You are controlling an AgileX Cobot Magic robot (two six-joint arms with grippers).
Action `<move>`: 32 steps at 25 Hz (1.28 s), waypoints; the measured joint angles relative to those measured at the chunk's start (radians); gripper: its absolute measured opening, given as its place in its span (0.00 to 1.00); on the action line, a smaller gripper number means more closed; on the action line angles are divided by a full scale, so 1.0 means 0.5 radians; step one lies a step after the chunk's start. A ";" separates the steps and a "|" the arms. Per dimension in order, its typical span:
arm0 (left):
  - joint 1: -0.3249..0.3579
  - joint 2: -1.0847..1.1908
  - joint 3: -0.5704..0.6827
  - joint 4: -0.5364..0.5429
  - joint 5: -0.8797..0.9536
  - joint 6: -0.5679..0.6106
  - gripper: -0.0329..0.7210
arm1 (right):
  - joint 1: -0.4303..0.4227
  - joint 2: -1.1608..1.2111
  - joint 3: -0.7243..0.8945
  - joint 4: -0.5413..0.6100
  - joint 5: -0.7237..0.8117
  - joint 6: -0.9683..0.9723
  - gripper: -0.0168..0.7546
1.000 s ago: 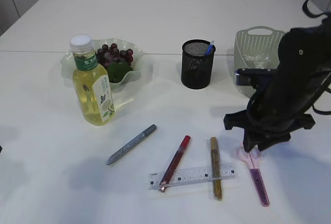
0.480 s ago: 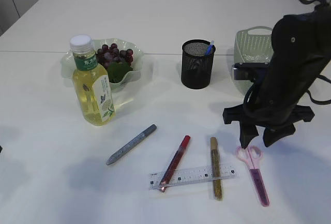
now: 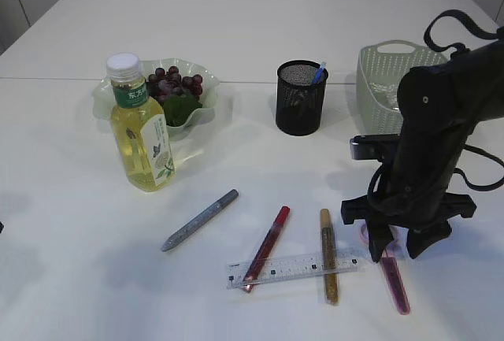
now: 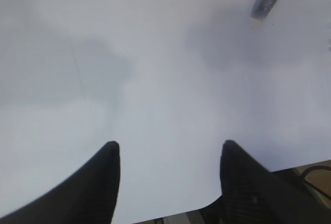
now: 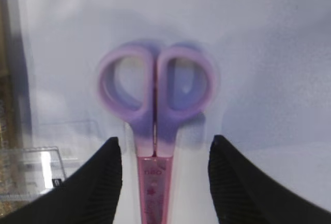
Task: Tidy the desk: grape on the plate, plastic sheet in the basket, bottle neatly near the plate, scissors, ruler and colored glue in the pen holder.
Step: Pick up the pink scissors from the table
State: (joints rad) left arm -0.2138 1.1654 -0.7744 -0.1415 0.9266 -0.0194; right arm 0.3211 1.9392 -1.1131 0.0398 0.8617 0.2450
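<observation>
Pink scissors (image 3: 395, 278) lie flat on the table at the front right, handles away from me (image 5: 155, 100). My right gripper (image 3: 399, 253) (image 5: 165, 142) stands open, low over them, one finger on each side of the sheathed blade just below the handles, apart from it. A clear ruler (image 3: 291, 268) lies to the left, with a red glue stick (image 3: 267, 247) and a gold one (image 3: 328, 254) across it. A grey glue stick (image 3: 200, 220) lies further left. The left gripper (image 4: 169, 145) is open over bare table. I cannot make out the plastic sheet.
A black mesh pen holder (image 3: 301, 98) with a blue pen stands mid-table. The green basket (image 3: 378, 69) is behind my right arm. The bottle (image 3: 142, 128) stands upright in front of the glass plate (image 3: 211, 106), which holds grapes (image 3: 175, 83).
My right gripper opened wider and came down nearer the front, astride the blade. The scissors stayed on the table. The left gripper did not move.
</observation>
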 joint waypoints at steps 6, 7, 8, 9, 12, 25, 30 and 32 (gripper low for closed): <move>0.000 0.000 0.000 0.000 0.000 0.000 0.63 | 0.000 0.007 0.000 0.000 -0.043 0.000 0.58; 0.000 0.000 0.000 0.000 0.000 0.000 0.63 | 0.000 0.007 0.000 0.000 -0.050 0.000 0.58; 0.000 0.000 0.000 0.000 0.000 0.000 0.63 | 0.000 0.007 0.000 0.000 -0.055 0.000 0.58; 0.000 0.000 0.000 0.000 0.000 0.000 0.63 | 0.000 0.007 0.000 0.000 -0.059 0.000 0.58; 0.000 0.000 0.000 0.000 0.000 0.000 0.63 | 0.000 0.011 0.000 0.000 -0.067 0.000 0.58; 0.000 0.000 0.000 0.000 -0.004 0.000 0.63 | 0.000 0.054 0.000 0.004 -0.067 0.000 0.50; 0.000 0.000 0.000 0.000 -0.004 0.000 0.63 | 0.000 0.055 0.000 0.008 -0.067 0.000 0.35; 0.000 0.000 0.000 0.000 -0.004 0.000 0.63 | 0.000 0.055 0.000 0.008 -0.067 0.000 0.33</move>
State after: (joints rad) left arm -0.2138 1.1654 -0.7744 -0.1415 0.9245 -0.0194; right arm 0.3211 1.9667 -1.1131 0.0436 0.8283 0.2450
